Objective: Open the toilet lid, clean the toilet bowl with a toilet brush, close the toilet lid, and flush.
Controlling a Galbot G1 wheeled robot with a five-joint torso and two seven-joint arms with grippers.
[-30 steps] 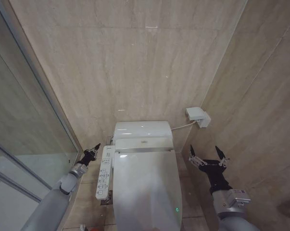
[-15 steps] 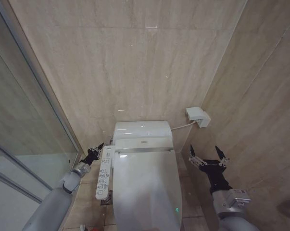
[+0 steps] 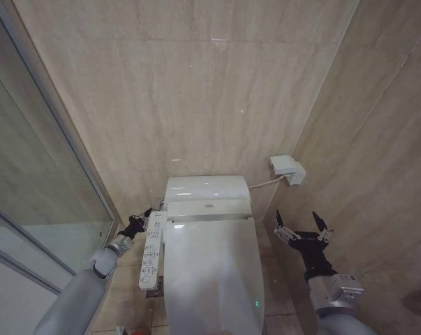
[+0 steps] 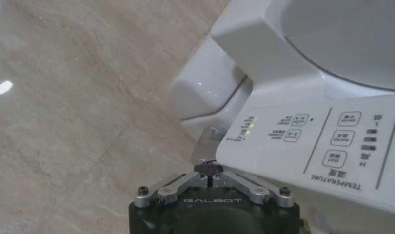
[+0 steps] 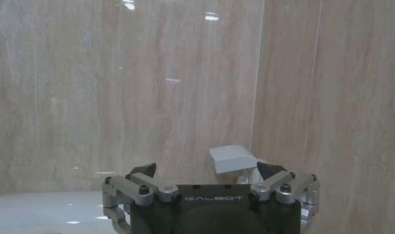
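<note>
The toilet lid (image 3: pixel 210 272) is down, a glossy white oval covering the toilet bowl, whose inside is hidden. A white button panel (image 3: pixel 151 255) runs along the toilet's left side. My left gripper (image 3: pixel 143 218) is shut with nothing in it, its tips at the far end of that panel. In the left wrist view the shut gripper (image 4: pixel 209 168) sits just under the panel's (image 4: pixel 327 146) corner, near a small chrome part (image 4: pixel 207 146). My right gripper (image 3: pixel 302 225) hangs open to the right of the toilet, apart from it. The toilet brush is out of view.
A glass shower partition (image 3: pixel 28 209) stands close on the left. Tiled walls meet in a corner behind the tank unit (image 3: pixel 207 190). A white wall box (image 3: pixel 287 169) with a cable sits above the right gripper and appears ahead of the open gripper (image 5: pixel 207 173) as wall box (image 5: pixel 233 158).
My left gripper has edged slightly rightward toward the far end of the button panel. The right arm and the lid have not moved.
</note>
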